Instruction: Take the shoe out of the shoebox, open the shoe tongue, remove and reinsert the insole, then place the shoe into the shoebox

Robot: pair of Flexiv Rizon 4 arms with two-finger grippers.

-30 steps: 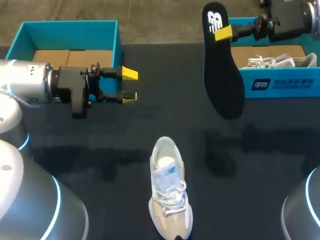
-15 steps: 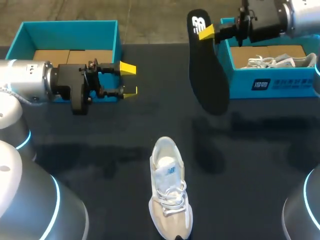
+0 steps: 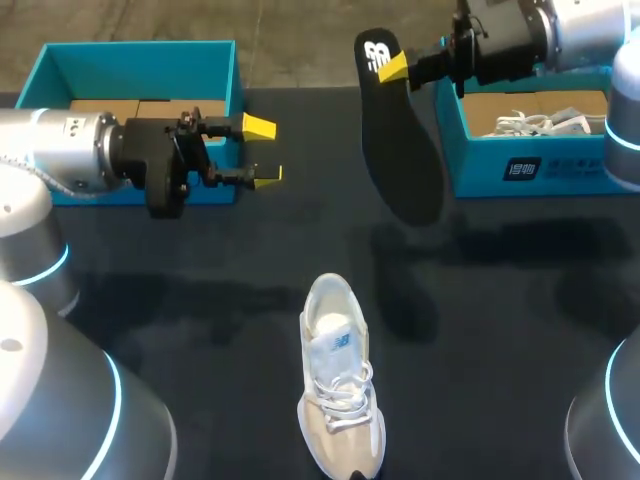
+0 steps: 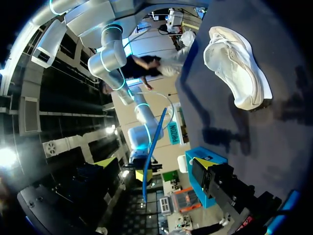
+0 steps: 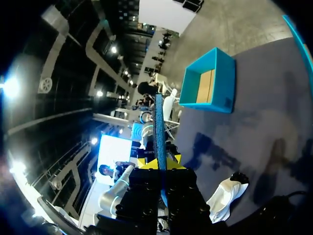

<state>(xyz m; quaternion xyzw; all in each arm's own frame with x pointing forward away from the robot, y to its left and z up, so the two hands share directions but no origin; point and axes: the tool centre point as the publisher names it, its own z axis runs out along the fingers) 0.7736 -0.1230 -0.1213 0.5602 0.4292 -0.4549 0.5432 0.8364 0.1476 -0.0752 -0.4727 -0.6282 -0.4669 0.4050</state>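
Note:
A white and beige shoe (image 3: 338,375) lies on the dark table near the front edge, its opening toward the back. My right gripper (image 3: 393,68) is shut on the heel end of a black insole (image 3: 402,150), which hangs in the air above the table's back middle. In the right wrist view the insole (image 5: 158,132) shows edge-on between the yellow tips (image 5: 159,163). My left gripper (image 3: 263,150) stands open and empty, left of the insole, in front of the empty teal shoebox (image 3: 140,58). The left wrist view shows the shoe (image 4: 237,66) off to the side, at the upper right.
A second teal shoebox (image 3: 540,165) at the back right holds another white shoe (image 3: 545,122). The empty box (image 5: 210,81) also shows in the right wrist view, with the shoe (image 5: 225,198) nearer.
My right arm has carried the insole leftward, away from the right shoebox. My left gripper has shifted slightly toward the back and stayed open. The shoe has not moved.

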